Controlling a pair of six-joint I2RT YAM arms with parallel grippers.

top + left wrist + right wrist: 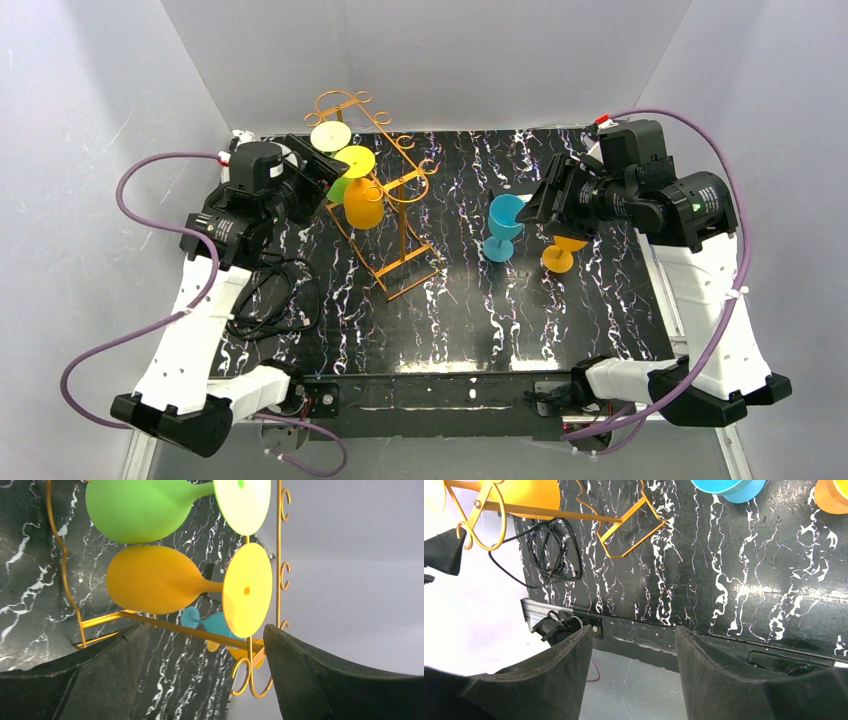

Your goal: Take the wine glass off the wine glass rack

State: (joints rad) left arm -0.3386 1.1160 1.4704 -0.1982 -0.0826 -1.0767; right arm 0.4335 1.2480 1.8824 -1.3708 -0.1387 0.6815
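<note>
Rising from the near edge of the black marbled desk (450,330), the two arms reach back along its sides. A coiled black cable (262,300) lies on the desk beside the left arm (215,235). Further in, right of centre, a blue glass (503,225) and a standing orange glass (558,260) are upright on the desk, near each other but apart. The right arm (660,205) hangs over them and hides part of the orange bowl. The right jaws are parted with nothing between them, just beside the blue glass. Left of centre stands the rack (404,235), its slanted legs on the desk and its scroll ends toward the back wall. Two glasses hang from it bowl down: a hung orange glass (150,580) nearer, and a green glass (135,510) close behind it. The left jaws are wide and hold nothing, up at the rack's left side. From the left wrist, the hung orange glass's yellow foot sits just beyond the gap between them, untouched.
</note>
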